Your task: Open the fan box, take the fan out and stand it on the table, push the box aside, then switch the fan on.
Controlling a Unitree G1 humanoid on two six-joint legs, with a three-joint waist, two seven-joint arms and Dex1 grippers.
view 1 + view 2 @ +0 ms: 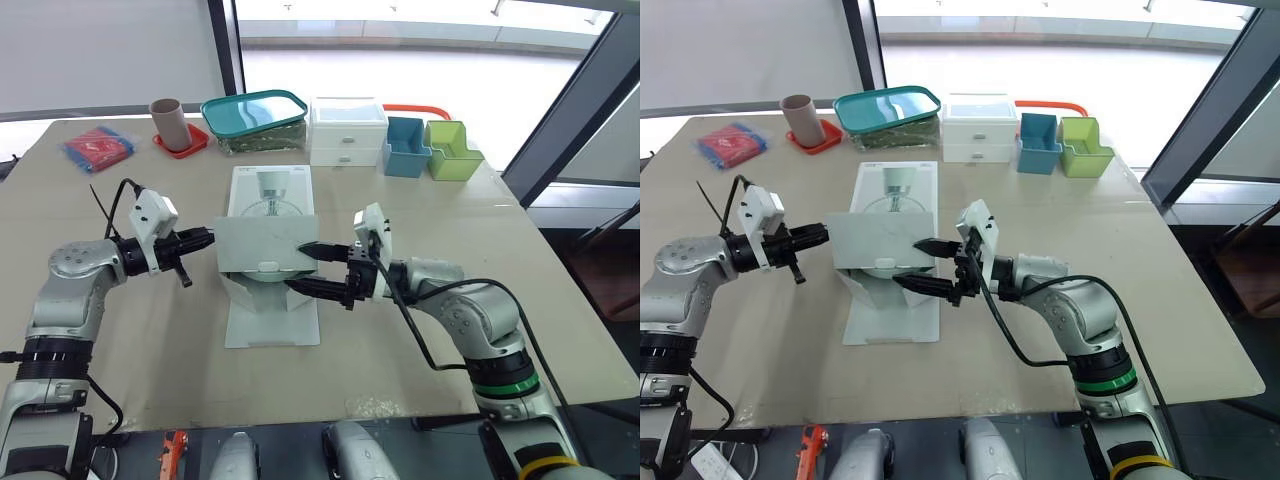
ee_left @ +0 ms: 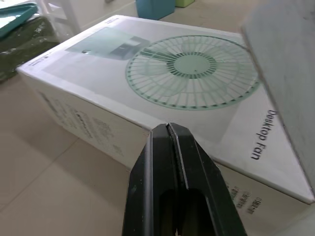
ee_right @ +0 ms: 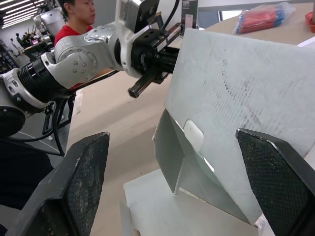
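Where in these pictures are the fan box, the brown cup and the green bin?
fan box (image 1: 270,195): left eye view, on its printed top face.
brown cup (image 1: 168,125): left eye view, on its side wall.
green bin (image 1: 455,165): left eye view, on its front wall.

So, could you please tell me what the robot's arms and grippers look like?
The left arm and right arm have silver-grey shells and black joints. Each wrist carries a white camera block and loose black cables. The right arm has a green ring. The left gripper and right gripper have two black fingers each.
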